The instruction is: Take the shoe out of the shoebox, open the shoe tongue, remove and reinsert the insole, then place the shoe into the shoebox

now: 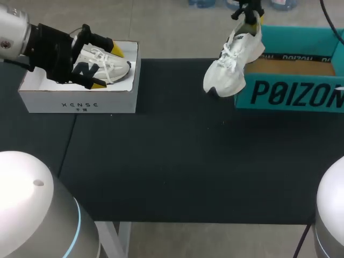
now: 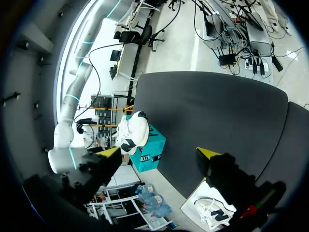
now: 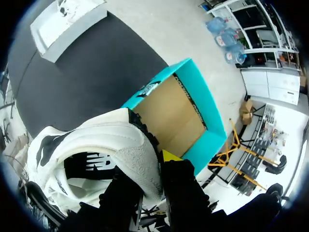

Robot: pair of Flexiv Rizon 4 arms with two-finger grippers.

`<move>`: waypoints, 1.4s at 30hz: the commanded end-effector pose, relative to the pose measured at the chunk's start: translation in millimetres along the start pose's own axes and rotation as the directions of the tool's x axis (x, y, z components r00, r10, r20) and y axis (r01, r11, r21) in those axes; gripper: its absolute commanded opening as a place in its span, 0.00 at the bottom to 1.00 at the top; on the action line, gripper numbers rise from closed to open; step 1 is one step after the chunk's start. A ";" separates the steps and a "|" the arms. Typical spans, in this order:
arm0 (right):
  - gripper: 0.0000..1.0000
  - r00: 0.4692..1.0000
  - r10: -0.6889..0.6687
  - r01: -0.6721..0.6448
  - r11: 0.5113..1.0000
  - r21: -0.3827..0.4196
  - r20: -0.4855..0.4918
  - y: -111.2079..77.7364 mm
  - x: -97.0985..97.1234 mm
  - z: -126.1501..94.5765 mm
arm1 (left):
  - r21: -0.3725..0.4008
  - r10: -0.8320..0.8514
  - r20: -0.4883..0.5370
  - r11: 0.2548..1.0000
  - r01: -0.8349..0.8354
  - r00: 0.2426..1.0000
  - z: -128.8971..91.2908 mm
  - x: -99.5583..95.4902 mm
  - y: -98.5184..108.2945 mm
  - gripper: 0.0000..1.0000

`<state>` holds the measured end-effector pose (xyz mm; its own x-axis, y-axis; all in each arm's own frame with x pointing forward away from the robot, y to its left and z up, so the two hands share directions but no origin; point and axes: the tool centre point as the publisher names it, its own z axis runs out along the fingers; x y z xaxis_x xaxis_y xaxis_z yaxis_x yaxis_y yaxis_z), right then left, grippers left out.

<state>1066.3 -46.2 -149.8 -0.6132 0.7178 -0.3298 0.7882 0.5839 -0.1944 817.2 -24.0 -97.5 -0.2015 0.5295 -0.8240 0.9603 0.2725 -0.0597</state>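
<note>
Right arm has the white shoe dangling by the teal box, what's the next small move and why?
Probably bring the white shoe over the teal shoebox: the right gripper holds its heel, toe down, outside the teal shoebox front wall.

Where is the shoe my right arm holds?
Head view, right rear: the shoe hangs heel-up from the right gripper, just left of the teal shoebox.

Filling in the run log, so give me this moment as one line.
left gripper open over second sneaker in white shoebox | right gripper shut on white sneaker heel, toe hanging down outside teal shoebox
</note>
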 end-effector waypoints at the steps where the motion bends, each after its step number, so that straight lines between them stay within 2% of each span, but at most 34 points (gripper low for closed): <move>1: 0.00 0.948 0.302 -0.295 0.953 0.074 -0.101 -22.7 -31.8 8.8 | -0.002 0.001 -0.002 1.000 -0.001 1.000 0.4 -0.1 -0.2 1.00; 9: 0.00 0.849 0.514 -0.508 0.857 0.080 -0.120 -71.2 -71.1 6.2 | -0.002 0.001 -0.002 1.000 -0.001 1.000 0.4 -0.1 -0.2 1.00; 15: 0.00 0.742 0.657 -0.642 0.753 0.142 -0.132 -106.8 -90.6 31.6 | -0.002 0.001 -0.002 1.000 -0.001 1.000 0.4 -0.1 -0.2 1.00; 18: 0.00 0.685 0.715 -0.703 0.699 0.133 -0.137 -116.4 -97.2 43.0 | -0.002 0.001 -0.002 1.000 -0.001 1.000 0.4 -0.1 -0.2 1.00; 22: 0.00 0.575 0.794 -0.793 0.600 0.103 -0.196 -127.7 -110.1 59.7 | -0.002 0.001 -0.002 1.000 -0.001 1.000 0.4 -0.1 -0.2 1.00; 26: 0.00 0.489 0.848 -0.836 0.522 0.170 -0.204 -128.2 -124.5 72.9 | -0.002 0.001 -0.002 1.000 -0.001 1.000 0.4 -0.1 -0.2 1.00; 27: 0.00 0.490 0.853 -0.834 0.518 0.188 -0.178 -128.3 -126.8 74.0 | -0.002 0.001 -0.002 1.000 -0.001 1.000 0.4 -0.1 -0.2 1.00; 28: 0.00 0.513 0.837 -0.824 0.543 0.165 -0.191 -129.4 -127.6 70.5 | -0.002 0.001 -0.002 1.000 -0.001 1.000 0.4 -0.1 -0.2 1.00; 42: 0.00 0.513 0.837 -0.824 0.543 0.165 -0.191 -129.4 -127.6 70.5 | -0.002 0.001 -0.002 1.000 -0.001 1.000 0.4 -0.1 -0.2 1.00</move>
<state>1046.2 -239.7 -149.1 0.3346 0.9288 -0.1590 0.9414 -0.3369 0.0133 817.2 -24.0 -97.5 -0.2015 0.5295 -0.8240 0.9603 0.2725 -0.0596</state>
